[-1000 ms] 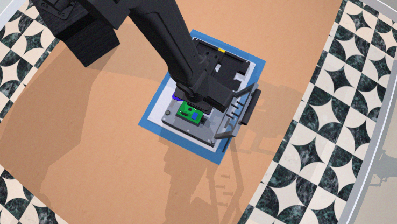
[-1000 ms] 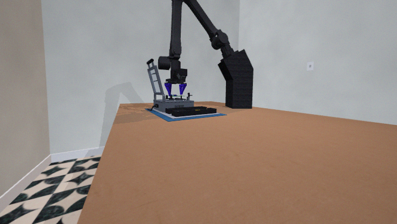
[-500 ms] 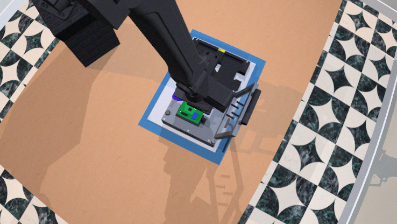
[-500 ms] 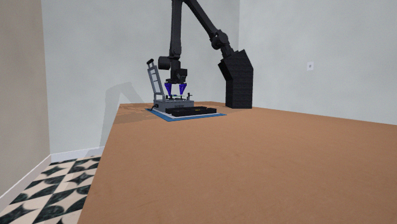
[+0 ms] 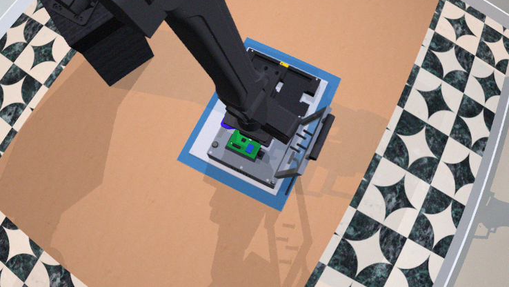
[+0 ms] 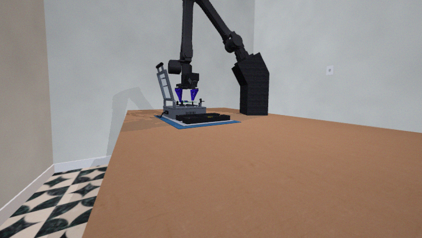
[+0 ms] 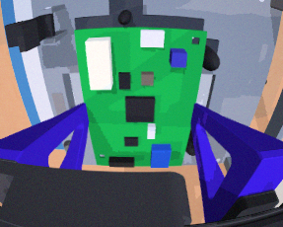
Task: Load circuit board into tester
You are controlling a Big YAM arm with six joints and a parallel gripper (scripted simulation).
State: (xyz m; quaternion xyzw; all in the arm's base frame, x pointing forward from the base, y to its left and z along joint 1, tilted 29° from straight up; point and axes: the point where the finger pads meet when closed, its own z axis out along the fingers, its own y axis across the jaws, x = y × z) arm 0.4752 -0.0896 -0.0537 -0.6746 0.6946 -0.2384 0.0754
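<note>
The green circuit board point(image 5: 244, 145) point(image 7: 140, 133) is face up between the blue fingertips of my gripper point(image 6: 186, 100) point(image 7: 139, 111). The tips meet its two long edges, so the gripper is shut on it. It looks level and slightly above the pin plate of the grey tester point(image 5: 258, 172) point(image 6: 174, 112). Its white connector point(image 7: 99, 64) is at the end near the lone black post point(image 7: 124, 17). Another post point(image 7: 211, 58) shows beside the right long edge. The hook point(image 7: 32, 32) stands left of the connector end. Pins are hidden, but two holes show near opposite corners of the board. The lid point(image 6: 162, 71) point(image 5: 322, 137) stands open, handle point(image 6: 159, 65) up.
The black tray point(image 5: 292, 90) point(image 6: 202, 118) lies beside the tester, with no board in its visible parts. Both stand on a white sheet over a blue mat point(image 5: 229, 179) point(image 6: 211, 125). The raised lid is close to the wrist on the hinge side. A round knob point(image 5: 214, 143) is on the tester.
</note>
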